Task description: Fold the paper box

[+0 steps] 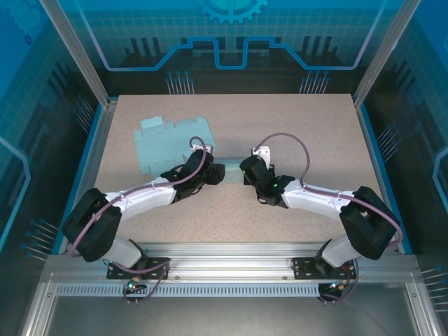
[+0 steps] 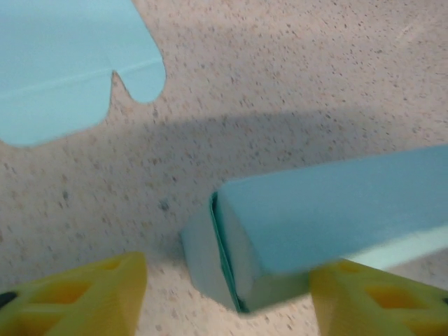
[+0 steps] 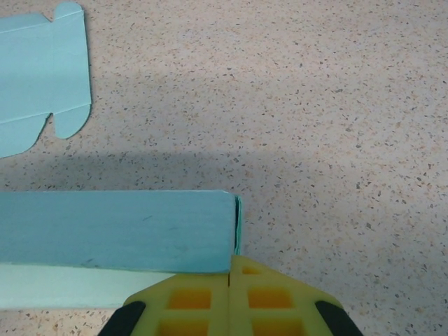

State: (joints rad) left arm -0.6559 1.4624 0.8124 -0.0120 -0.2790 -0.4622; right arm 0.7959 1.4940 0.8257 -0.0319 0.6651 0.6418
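Roughly at mid-table, finds the box [image 1: 218, 173] lying between both claws, long axis left to right, one end toward each arm. Shows the left gripper [image 2: 224, 297] agape and astride the box's left end, nearer of the two to any side grasp, and the right gripper [image 3: 231, 274] pressed shut, tips against the right end's near corner, pinched paper impossible to tell. Leaves the blank [image 1: 164, 143] flat, well apart at far left.

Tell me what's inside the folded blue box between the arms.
The box has its end flap folded shut, leaving a thin dark seam; the walls hide whatever is inside.
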